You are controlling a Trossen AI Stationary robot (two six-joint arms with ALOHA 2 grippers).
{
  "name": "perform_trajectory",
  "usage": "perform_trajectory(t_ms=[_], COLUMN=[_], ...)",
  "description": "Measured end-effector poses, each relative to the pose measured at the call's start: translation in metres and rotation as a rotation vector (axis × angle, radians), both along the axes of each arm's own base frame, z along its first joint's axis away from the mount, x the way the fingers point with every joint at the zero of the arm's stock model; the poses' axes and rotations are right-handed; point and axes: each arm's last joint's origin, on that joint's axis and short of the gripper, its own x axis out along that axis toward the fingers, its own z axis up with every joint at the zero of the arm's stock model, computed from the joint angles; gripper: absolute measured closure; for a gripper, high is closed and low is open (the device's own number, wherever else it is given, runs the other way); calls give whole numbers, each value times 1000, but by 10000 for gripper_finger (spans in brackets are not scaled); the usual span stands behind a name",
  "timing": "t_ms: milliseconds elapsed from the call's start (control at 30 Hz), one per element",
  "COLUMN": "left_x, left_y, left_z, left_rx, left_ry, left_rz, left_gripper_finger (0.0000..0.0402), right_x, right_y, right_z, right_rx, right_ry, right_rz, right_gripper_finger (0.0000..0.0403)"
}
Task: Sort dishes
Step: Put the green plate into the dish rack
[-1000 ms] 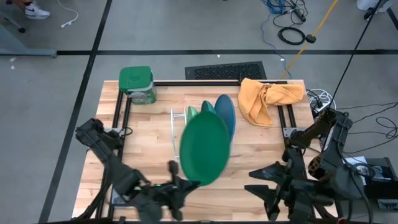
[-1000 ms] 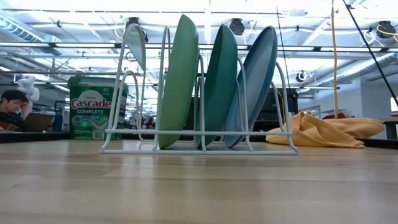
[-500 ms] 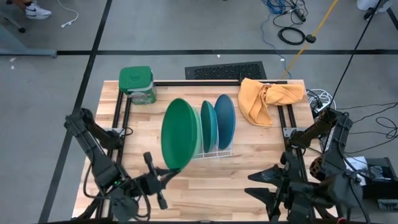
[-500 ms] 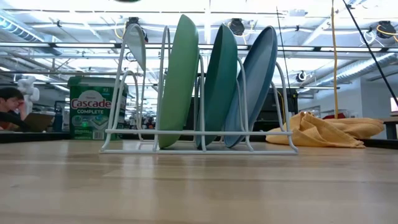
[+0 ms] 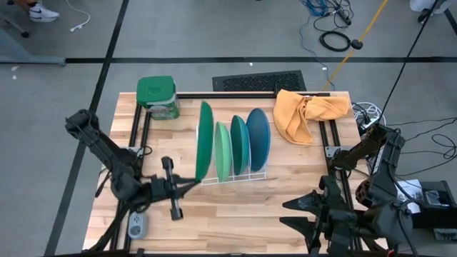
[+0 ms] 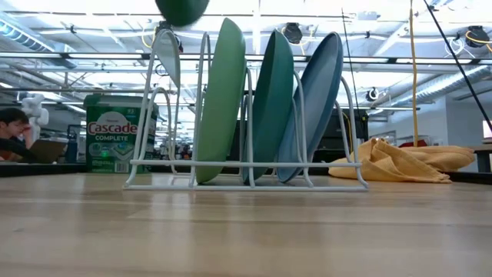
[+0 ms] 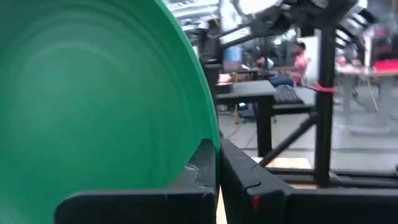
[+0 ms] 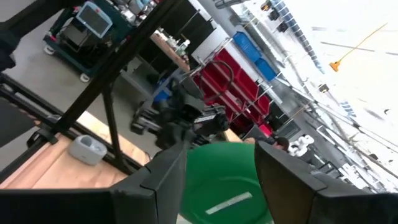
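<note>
Nearest the table's front edge, on the right, the right gripper [image 5: 308,214] waits high by its corner; in its wrist view the two dark fingers [image 8: 163,174] stand apart with nothing between them. On the left side, the left gripper [image 5: 187,187] is clamped on the lower rim of the dark green plate [image 5: 205,140]; the left wrist view shows the fingers [image 7: 202,163] pinching that rim with the plate [image 7: 93,99] filling about the left half of the frame. Seen from above, this plate is held on edge, raised over the left end of the white wire rack [image 5: 246,175]. At table height only its lowest edge [image 6: 181,11] shows, above the rack's [image 6: 246,165] empty left slot and clear of the wires.

Behind it, three plates stand upright in the rack, leaning slightly right: the light green plate [image 6: 221,100] in the slot beside the empty one, then the teal plate [image 6: 270,104], then the blue plate [image 6: 315,96] at the right end. From above they read in the same order [image 5: 222,151], [image 5: 239,145], [image 5: 258,138].

Farther back, a green lidded tub [image 5: 157,96] sits at the far left corner and a yellow cloth [image 5: 307,112] lies crumpled at the far right. Beyond the table a person [image 6: 15,131] sits at a desk.
</note>
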Motion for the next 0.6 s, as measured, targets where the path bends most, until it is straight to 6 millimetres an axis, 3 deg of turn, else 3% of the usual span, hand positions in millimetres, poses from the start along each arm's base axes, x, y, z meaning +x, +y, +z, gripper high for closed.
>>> perform_trajectory(t_ms=[133, 333, 600], left_x=[-5, -2, 4], left_y=[18, 40, 58], left_z=[-18, -27, -45], left_rx=[-82, -221, -357], left_ry=[-30, -131, -145], left_rz=[29, 22, 74], left_gripper_finger=[401, 401, 401], right_x=[0, 2, 6], right_y=[0, 0, 0], right_z=[-6, -13, -24], right_rx=[15, 54, 94], right_ry=[28, 60, 112], right_rz=[2, -2, 10], right_gripper_finger=[220, 220, 220])
